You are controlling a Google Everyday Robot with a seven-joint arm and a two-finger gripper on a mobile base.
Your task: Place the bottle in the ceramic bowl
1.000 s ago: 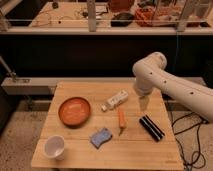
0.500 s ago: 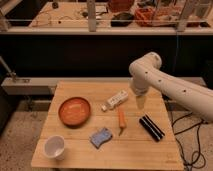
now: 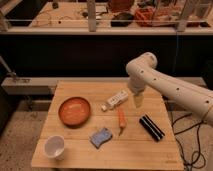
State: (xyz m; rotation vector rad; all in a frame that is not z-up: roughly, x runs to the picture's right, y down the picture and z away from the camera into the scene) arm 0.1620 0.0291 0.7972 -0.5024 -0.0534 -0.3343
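Gripper [image 3: 137, 100] slid left, now just right of the bottle [image 3: 115, 100]; its spread I can't tell. I'd centre over the bottle's middle before dropping.

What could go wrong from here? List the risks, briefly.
1. The gripper hangs beside the right end of the slim white plastic bottle, which lies diagonally on the table. A descent off-centre could shove it rather than grasp it.
2. The orange carrot lies close by the bottle, so it could get bumped.
3. The shallow orange-brown ceramic bowl sits left of the bottle. A long bottle dropped near its rim might roll out.
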